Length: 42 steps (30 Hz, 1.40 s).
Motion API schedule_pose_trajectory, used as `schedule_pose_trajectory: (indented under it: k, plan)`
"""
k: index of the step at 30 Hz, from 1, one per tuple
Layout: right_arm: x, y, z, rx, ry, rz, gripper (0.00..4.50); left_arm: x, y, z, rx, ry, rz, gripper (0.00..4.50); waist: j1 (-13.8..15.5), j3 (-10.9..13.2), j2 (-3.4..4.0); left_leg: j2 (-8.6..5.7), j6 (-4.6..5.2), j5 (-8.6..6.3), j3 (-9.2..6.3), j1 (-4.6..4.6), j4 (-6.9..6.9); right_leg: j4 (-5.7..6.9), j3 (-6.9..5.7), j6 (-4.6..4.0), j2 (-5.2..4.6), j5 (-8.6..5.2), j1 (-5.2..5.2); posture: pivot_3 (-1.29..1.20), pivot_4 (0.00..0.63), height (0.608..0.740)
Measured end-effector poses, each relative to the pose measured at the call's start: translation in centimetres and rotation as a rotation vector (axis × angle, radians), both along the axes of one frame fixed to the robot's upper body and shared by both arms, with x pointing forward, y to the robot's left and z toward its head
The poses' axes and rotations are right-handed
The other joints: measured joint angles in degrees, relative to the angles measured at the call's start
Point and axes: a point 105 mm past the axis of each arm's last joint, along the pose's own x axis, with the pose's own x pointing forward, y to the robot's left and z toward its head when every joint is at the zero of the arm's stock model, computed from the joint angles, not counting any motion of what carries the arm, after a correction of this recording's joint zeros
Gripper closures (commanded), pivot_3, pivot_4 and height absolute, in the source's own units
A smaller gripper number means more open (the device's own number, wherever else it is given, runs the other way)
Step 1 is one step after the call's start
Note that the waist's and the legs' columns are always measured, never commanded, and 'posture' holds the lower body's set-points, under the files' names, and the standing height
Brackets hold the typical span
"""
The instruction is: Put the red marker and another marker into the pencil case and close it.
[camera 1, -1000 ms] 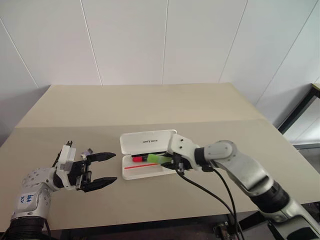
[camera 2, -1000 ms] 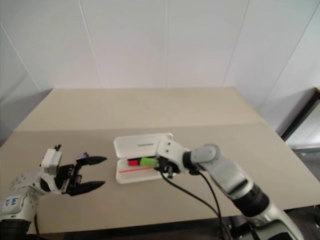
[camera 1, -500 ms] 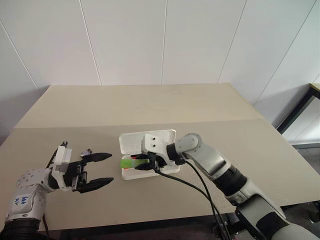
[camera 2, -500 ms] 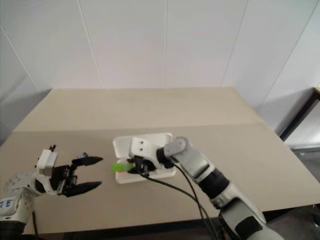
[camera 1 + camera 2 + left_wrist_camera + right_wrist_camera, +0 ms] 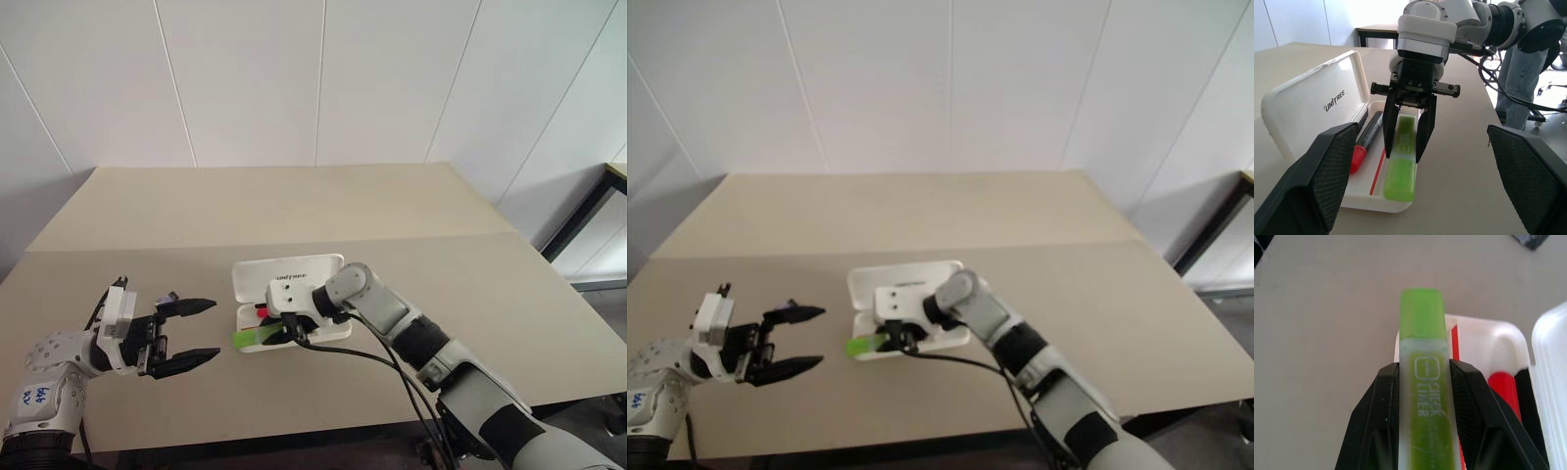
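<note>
The white pencil case (image 5: pixel 313 270) lies open in the middle of the table, its lid (image 5: pixel 1308 100) folded back. In its tray rests the red marker (image 5: pixel 1365 140), black-barrelled with a red cap. My right gripper (image 5: pixel 281 328) is shut on the lime-green highlighter (image 5: pixel 1422 357), the other marker. It is tilted down over the tray's left end, and its tip (image 5: pixel 245 339) reaches past the tray's end wall. My left gripper (image 5: pixel 204 330) hovers open, level, a short way left of the case, with nothing between its fingers (image 5: pixel 1334 164).
The beige table (image 5: pixel 294 201) stretches back to a white panelled wall. A black cable (image 5: pixel 377 358) trails from my right arm over the table's front. A black frame (image 5: pixel 586 223) stands off the table's right side.
My right gripper has swung left and down over the tray with the green highlighter, turning so that it points left. The left gripper has stayed where it was, open.
</note>
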Motion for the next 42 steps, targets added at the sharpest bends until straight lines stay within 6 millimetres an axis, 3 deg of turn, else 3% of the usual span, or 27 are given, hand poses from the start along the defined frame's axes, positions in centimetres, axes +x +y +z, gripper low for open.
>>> schedule_pose_trajectory:
  k: [18, 26, 35, 42]
  plan:
    - [1.5, -1.1, 0.2, 0.004, 0.011, -0.045, 2.64, 0.0, 0.0, 0.0, -0.002, 0.002, 0.013, 0.0, 0.0, 0.0, 0.01, 0.06, -0.11, -0.04, -0.03, 0.0, -0.01, 0.01, -0.05, 0.0, 0.04, 0.0, 0.0, 0.0, 0.15, 0.74]
    - [1.4, -1.8, 0.3, -0.006, 0.005, -0.05, 0.02, 0.0, 0.0, 0.0, -0.003, 0.001, 0.015, 0.0, 0.0, 0.0, 0.01, 0.06, -0.11, -0.04, -0.03, 0.0, -0.01, 0.01, -0.05, 0.0, 0.04, 0.0, 0.0, 0.0, 0.15, 0.74]
    - [0.7, -2.2, 1.4, 0.005, -0.008, -0.051, 0.02, 0.1, 0.0, 0.1, -0.005, -0.003, 0.017, 0.0, 0.1, 0.0, 0.01, 0.07, -0.11, -0.04, -0.05, 0.0, 0.0, 0.02, -0.06, 0.0, 0.05, 0.0, -0.01, 0.0, 0.15, 0.74]
    - [-1.9, -4.4, 3.2, 0.068, 0.03, -0.053, 0.02, 0.1, 0.0, 0.0, -0.006, -0.01, 0.064, 0.0, 0.4, 0.0, 0.0, 0.07, -0.14, -0.08, -0.04, -0.01, 0.01, 0.0, -0.17, -0.03, -0.01, -0.02, -0.01, 0.0, 0.15, 0.74]
